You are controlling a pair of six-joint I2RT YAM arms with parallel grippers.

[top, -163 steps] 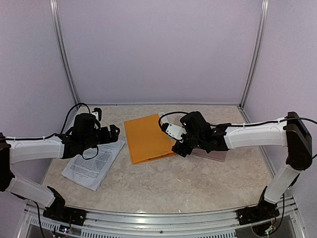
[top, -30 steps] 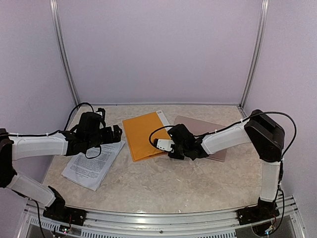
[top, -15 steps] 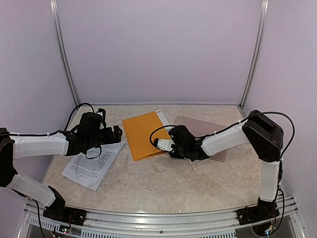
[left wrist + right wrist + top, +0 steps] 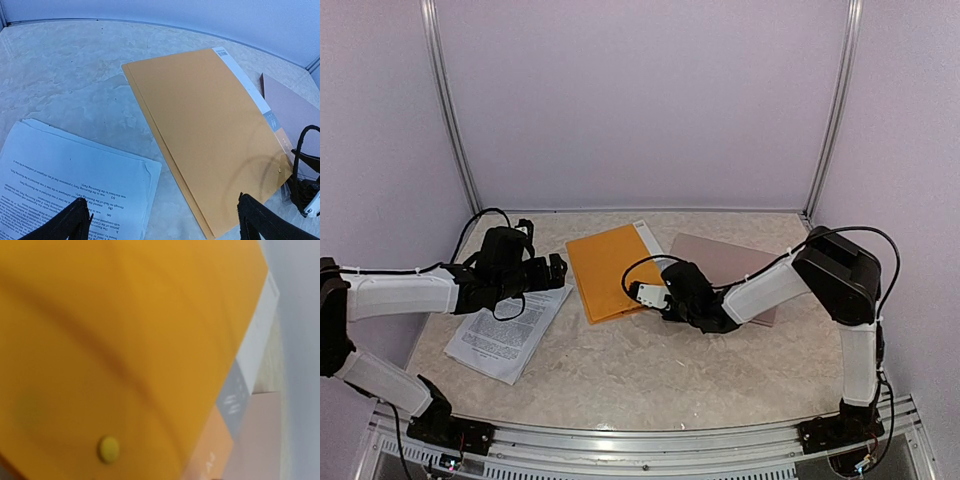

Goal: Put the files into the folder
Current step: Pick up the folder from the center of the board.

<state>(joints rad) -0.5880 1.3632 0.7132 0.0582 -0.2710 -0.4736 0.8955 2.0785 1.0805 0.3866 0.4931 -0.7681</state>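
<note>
- the files [image 4: 505, 335] lie in a stack on the table [image 4: 720, 370] at the lower left of the top view, none of them in the folder yet.
- the orange folder [image 4: 610, 268] lies flat and closed at the centre, just beside the stack, with a taupe cover [image 4: 745, 262] to its right.
- the left gripper [image 4: 552, 268] hovers over the stack's upper right corner, fingers spread wide and holding nothing.
- the right gripper [image 4: 662, 303] sits at the folder's lower right corner, near its snap button [image 4: 108, 448]; i cannot tell whether the fingers are clenched on the flap.
- my judgement: opening the folder is in hand, and every sheet is left to move.
</note>
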